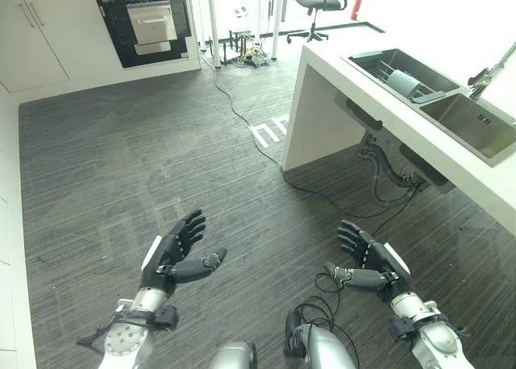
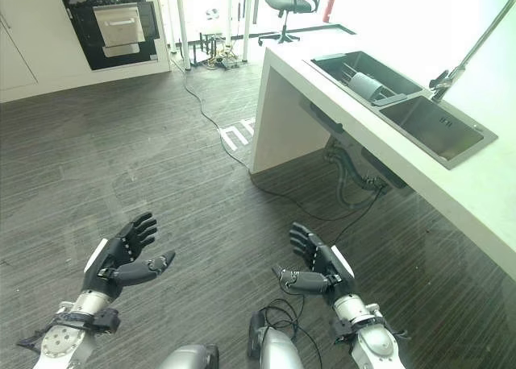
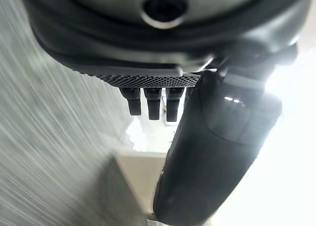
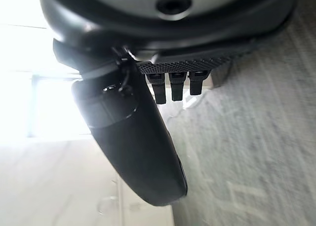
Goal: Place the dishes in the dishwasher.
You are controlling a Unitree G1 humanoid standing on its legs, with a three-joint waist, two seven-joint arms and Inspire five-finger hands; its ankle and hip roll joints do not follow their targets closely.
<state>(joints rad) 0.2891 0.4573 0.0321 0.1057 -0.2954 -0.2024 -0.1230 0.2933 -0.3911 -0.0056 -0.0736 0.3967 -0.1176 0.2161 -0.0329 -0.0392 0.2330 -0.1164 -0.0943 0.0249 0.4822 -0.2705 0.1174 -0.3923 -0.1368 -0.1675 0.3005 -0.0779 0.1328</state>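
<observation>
Robot's barely started: left hand (image 1: 173,260) and right hand (image 1: 372,264) hang open and empty over the floor, so next it probably needs to reach the dish (image 1: 403,83) in the sink (image 1: 367,60).

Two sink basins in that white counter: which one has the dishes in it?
The far steel basin, the one nearer the office chair: it holds a grey cylindrical cup lying on a rack. The near basin, beside the tap, looks empty.
</observation>
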